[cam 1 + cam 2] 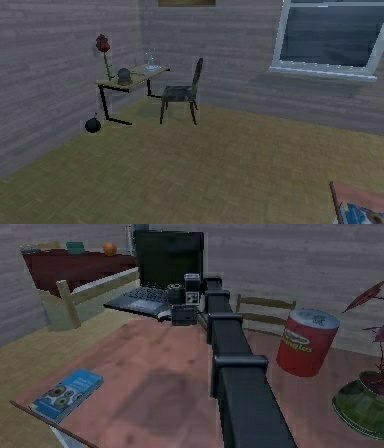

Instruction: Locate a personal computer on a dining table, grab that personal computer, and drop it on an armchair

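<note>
A dark laptop [160, 269] with its lid raised is held up in the air past the far edge of a reddish-brown dining table [150, 374]. My arm reaches up the middle of the arm side view, and the gripper [176, 308] is at the laptop's near right corner, by the keyboard. The laptop is off the table there, and the gripper holds it. A corner of the same table [345, 195] shows at the forward view's bottom right.
On the table are a red can [305, 342], a blue booklet [68, 392] and a potted plant [362, 389]. A wooden chair [265, 312] stands behind the table. A bed [75, 279] is at the back left. Ahead stand a small desk [135, 78], a dark chair [183, 92] and a black ball [92, 125].
</note>
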